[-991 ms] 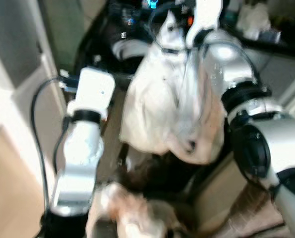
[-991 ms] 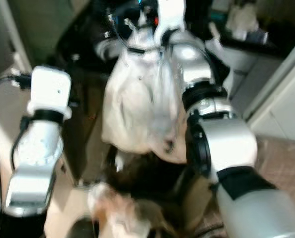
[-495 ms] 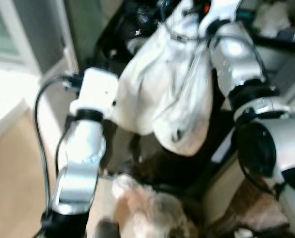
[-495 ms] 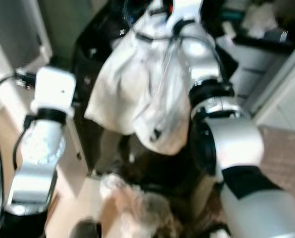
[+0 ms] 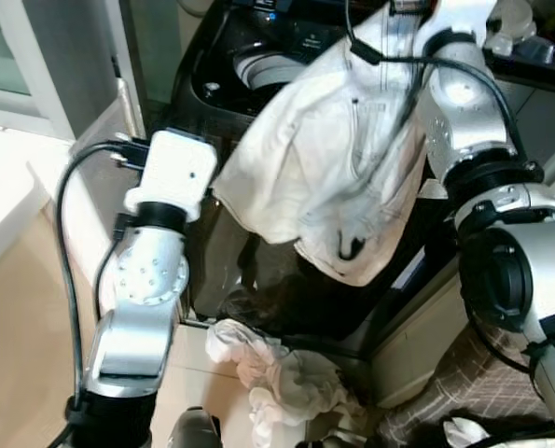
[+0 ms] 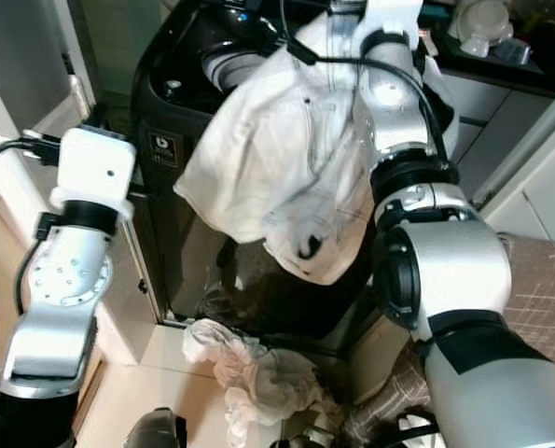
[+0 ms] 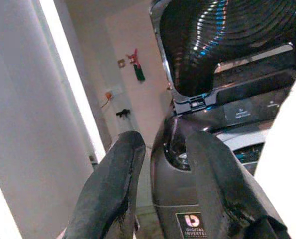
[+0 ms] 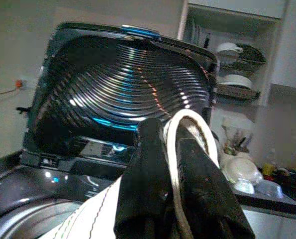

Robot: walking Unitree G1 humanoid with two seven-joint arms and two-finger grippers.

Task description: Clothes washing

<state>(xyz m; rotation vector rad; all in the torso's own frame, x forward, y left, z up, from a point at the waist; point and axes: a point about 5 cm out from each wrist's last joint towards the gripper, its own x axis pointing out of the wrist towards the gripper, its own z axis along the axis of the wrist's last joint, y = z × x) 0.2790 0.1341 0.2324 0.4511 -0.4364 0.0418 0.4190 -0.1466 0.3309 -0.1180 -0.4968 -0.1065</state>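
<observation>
Crumpled white garment point(image 5: 328, 177) hangs over open washer point(image 6: 179, 65), pinched in right gripper point(image 8: 175, 169) fingers; left gripper point(image 7: 160, 189) fingers apart, empty.

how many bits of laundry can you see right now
2: a white garment hanging from the right claw over the open washing machine, and a pale bundle of clothes on the floor at its base. More may lie inside the drum.

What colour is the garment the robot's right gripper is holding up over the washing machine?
White, a plain white cloth garment pinched in the right gripper; it shows best in the right eye view.
</observation>
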